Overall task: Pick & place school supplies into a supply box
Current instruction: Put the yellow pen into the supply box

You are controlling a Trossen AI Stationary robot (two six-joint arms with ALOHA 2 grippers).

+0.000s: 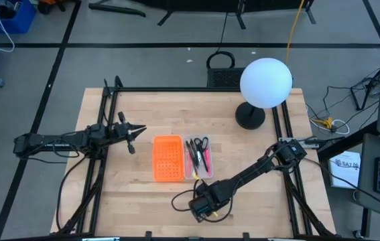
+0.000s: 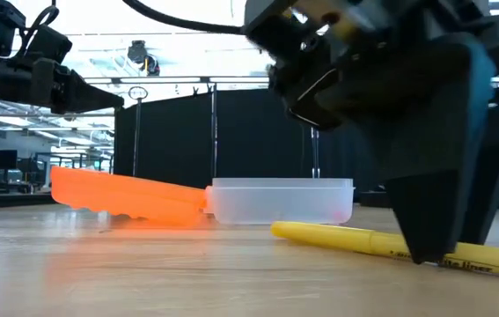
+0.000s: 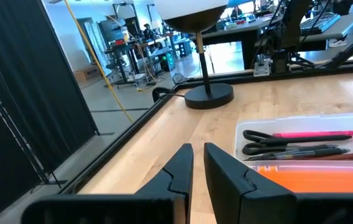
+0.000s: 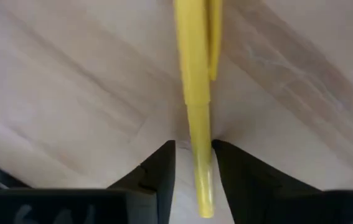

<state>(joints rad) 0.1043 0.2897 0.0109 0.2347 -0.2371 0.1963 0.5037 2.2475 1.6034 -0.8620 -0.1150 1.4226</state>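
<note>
**Desk:** While the right end effector [image 4: 193, 163] stands tip-down on the tabletop [image 1: 257, 154] at its near edge, what does it have?

**Photographer:** A yellow highlighter [image 4: 195, 93], lying flat on the wood. The dark fingers [image 4: 157, 171] straddle its barrel, one on each side. Whether they already pinch it or sit just clear is hard to say from the wrist view.

**Desk:** And the supply box [image 1: 198, 158]?

**Photographer:** Mid-table, near the pen. It is a shallow, frosted, translucent tray with rounded corners, holding black-handled scissors [image 3: 269, 135] and a pink pen [image 3: 319, 134] among darker ones. A flat orange perforated piece [image 1: 167, 158] lies against it.

**Desk:** What would make this pick clean?

**Photographer:** My judgement: close squarely across the smooth round barrel, then lift straight up, since glossy plastic may roll or pivot in a narrow grip.

**Desk:** The left end effector [image 3: 198, 168]?

**Photographer:** Waiting above the table's left side, fingers nearly together, holding nothing.
</note>
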